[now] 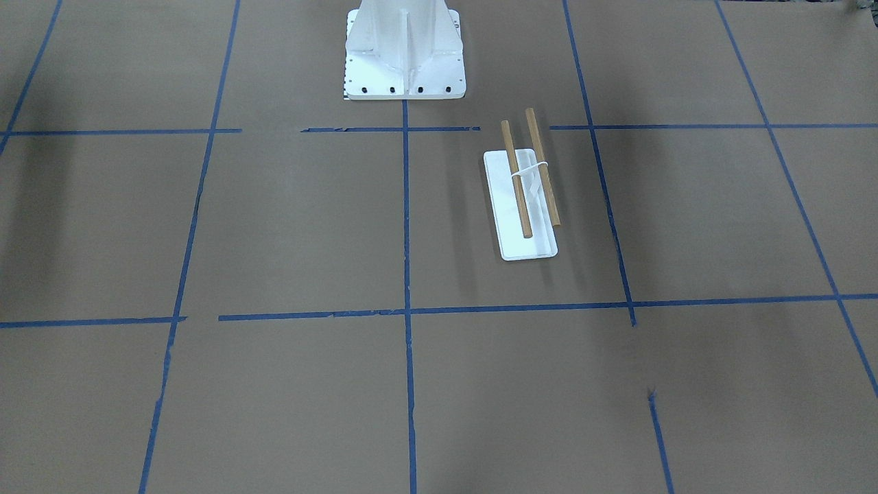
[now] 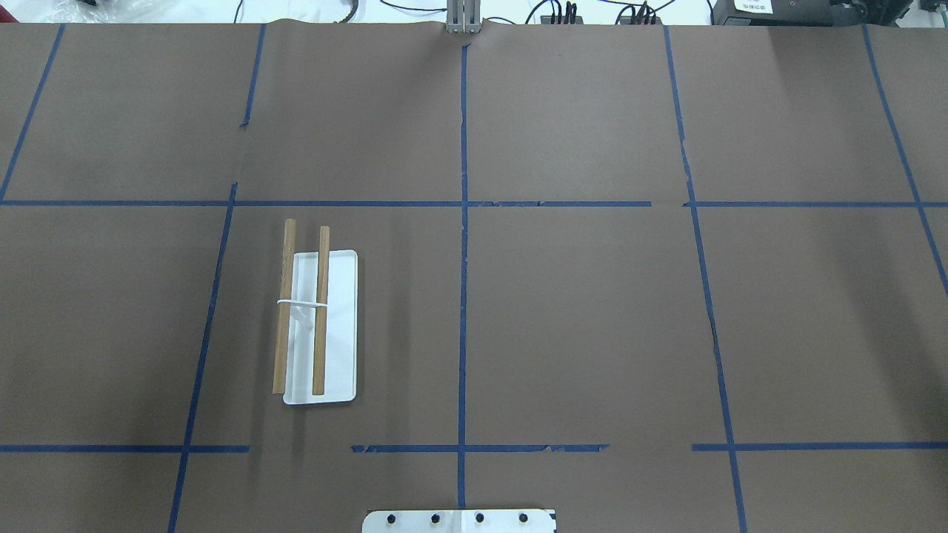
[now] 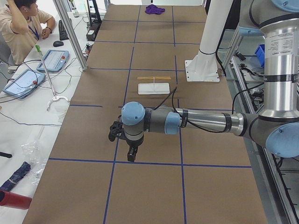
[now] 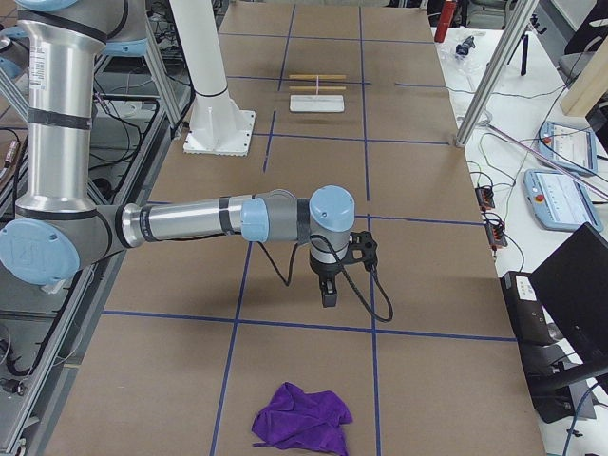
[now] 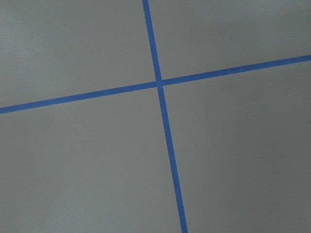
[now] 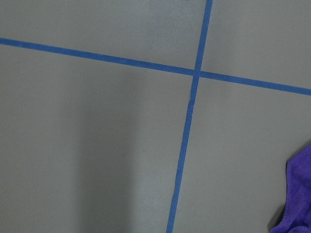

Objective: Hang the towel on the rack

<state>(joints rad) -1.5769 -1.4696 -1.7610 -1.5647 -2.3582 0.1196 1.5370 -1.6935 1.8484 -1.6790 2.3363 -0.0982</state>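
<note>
The rack has a flat white base and two wooden rods joined by a white band. It stands on the robot's left half of the table, and shows small in both side views. The purple towel lies crumpled at the table's right end, also far off in the left view and at the right wrist view's edge. My left gripper hangs over the table's left end, and my right gripper hangs short of the towel. I cannot tell whether either is open or shut.
The white ribbed pedestal stands at the robot's edge of the table. Blue tape lines cross the brown table cover. An operator sits beside the far side with control tablets.
</note>
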